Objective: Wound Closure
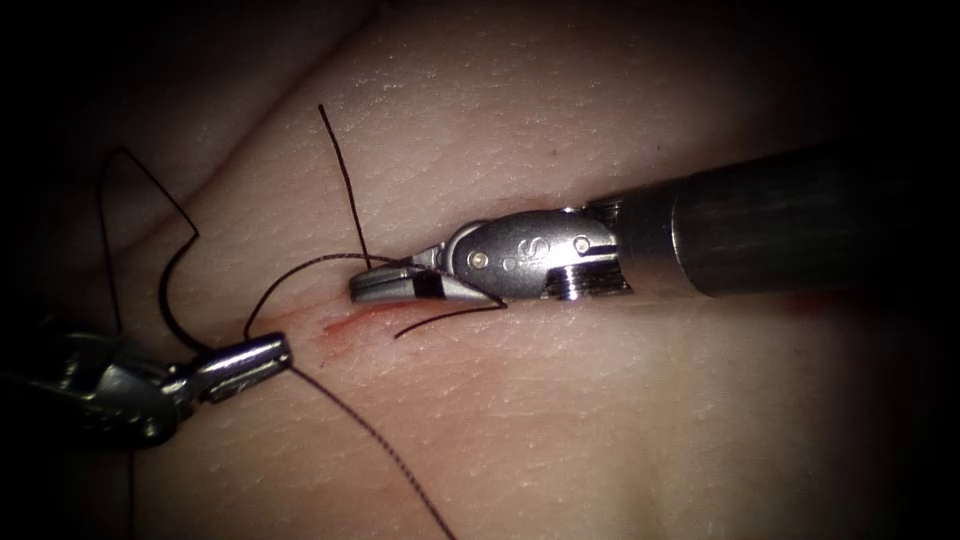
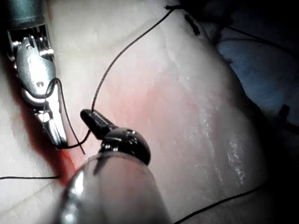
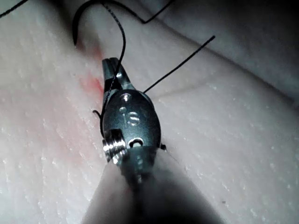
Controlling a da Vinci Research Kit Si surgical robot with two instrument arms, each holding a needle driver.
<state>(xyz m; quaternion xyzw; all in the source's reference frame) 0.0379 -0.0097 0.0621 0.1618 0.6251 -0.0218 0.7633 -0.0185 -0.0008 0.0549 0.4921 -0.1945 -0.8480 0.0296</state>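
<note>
Seemingly mid-knot: the left tool (image 1: 262, 356), at eight o'clock, pinches the thread (image 1: 370, 425), the right tool (image 1: 385, 287) at centre has thread looped about it over the cut (image 1: 340, 320), and the needle (image 1: 163, 290) apparently lies free left of the cut at nine o'clock, so any pull calls for even tension.

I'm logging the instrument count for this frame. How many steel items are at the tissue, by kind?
Needle drivers: 2, the left tool and the right tool, only the left shut on thread.
Curved needles: 1, the needle, left of the cut, beside the left tool.
Total: 3
</note>
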